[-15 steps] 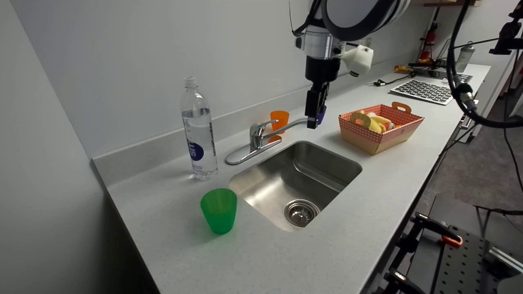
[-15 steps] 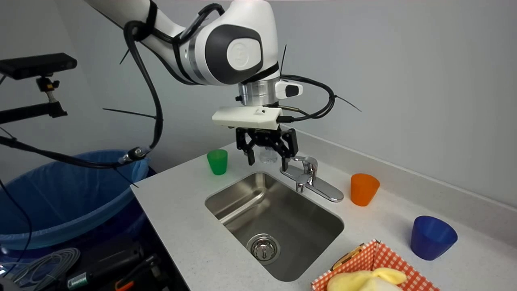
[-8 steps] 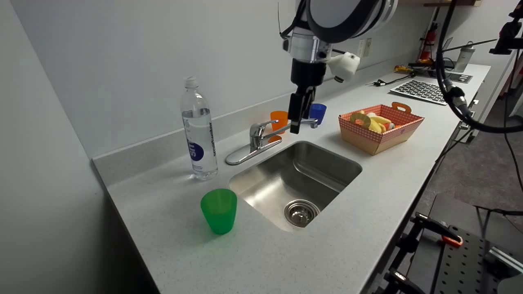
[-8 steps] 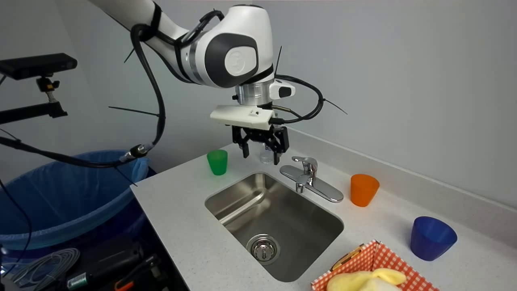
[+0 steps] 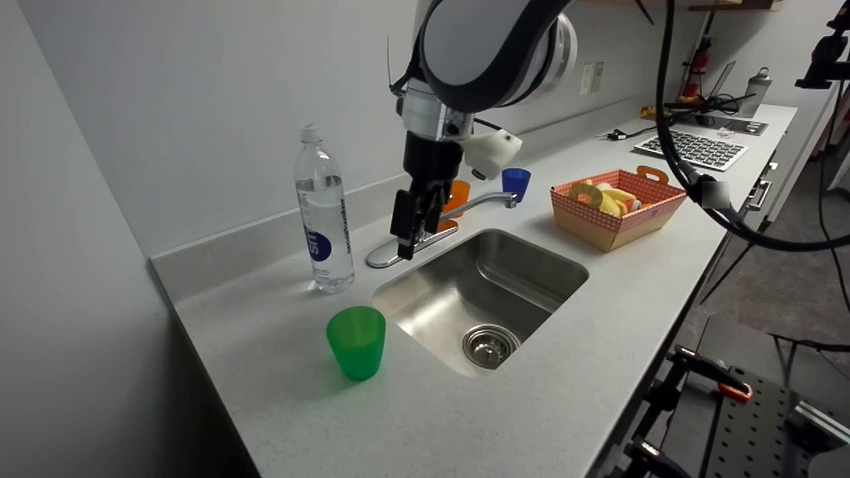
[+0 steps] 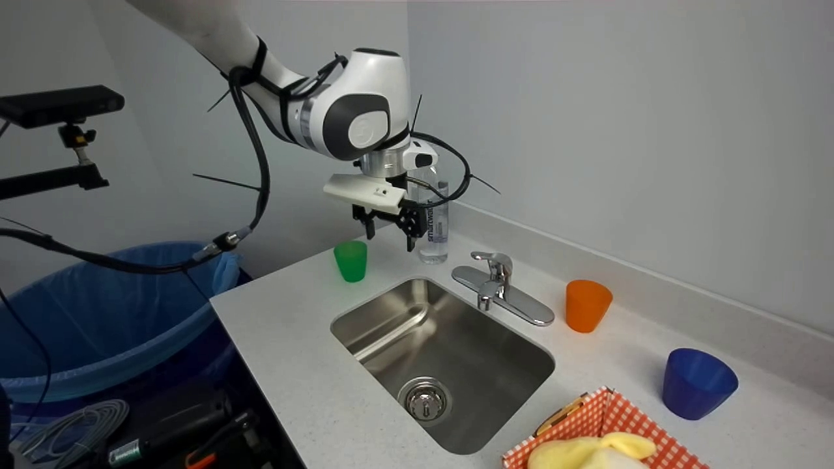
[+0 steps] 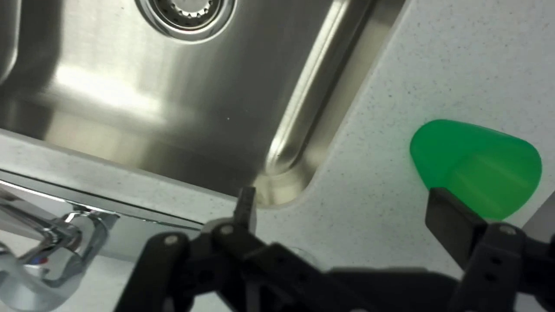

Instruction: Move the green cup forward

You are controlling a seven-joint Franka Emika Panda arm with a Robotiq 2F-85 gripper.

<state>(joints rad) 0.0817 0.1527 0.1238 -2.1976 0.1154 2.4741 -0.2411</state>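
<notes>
The green cup (image 5: 357,345) stands upright on the counter beside the sink's near left corner in an exterior view. It also shows at the far counter end in an exterior view (image 6: 352,262). In the wrist view the green cup (image 7: 468,160) is at the right, its lower edge partly covered by the right finger (image 7: 453,227). My gripper (image 7: 342,197) is open with nothing between its fingers. In both exterior views the gripper (image 5: 413,242) (image 6: 391,241) hangs above the counter near the sink and faucet, higher than the cup and apart from it.
A tall clear water bottle (image 5: 325,226) stands by the wall, close to the gripper. The faucet (image 6: 502,280) and sink (image 6: 417,339) are beside it. An orange cup (image 6: 586,306), a blue cup (image 6: 697,384) and a checkered basket (image 5: 584,229) stand farther along. The counter ends beyond the green cup.
My arm and gripper have moved toward the green cup and the bottle, and lower. The gripper stays open. The green cup has not moved.
</notes>
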